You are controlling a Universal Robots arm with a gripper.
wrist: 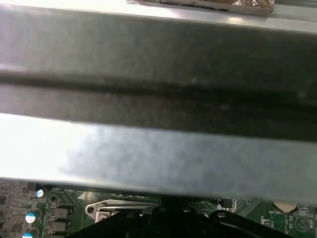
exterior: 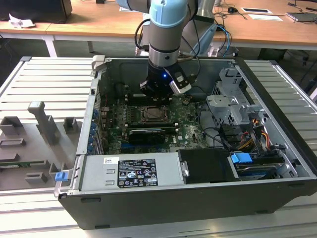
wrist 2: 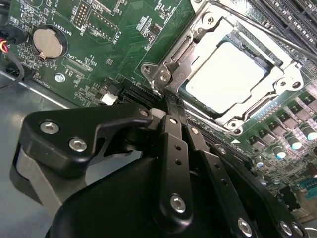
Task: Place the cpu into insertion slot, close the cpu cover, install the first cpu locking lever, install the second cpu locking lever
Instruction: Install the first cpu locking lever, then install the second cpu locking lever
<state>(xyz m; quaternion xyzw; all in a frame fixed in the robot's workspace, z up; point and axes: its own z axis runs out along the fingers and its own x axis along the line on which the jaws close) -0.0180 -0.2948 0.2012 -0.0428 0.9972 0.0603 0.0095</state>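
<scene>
Inside the open computer case [exterior: 277, 163], we saw the cpu [wrist 2: 225, 74] seated upper right under the closed cpu cover [wrist 2: 285, 79]; the gripper [wrist 2: 171, 101], fingers together, touched its corner, levers apparently pending.

The arm [exterior: 166, 29] is a light-blue and grey cylinder with black cables looped beside it and a small blue light at the wrist. Its hand [wrist 2: 171, 106] is matte black, built of flat jointed links fastened with silver screws.
</scene>
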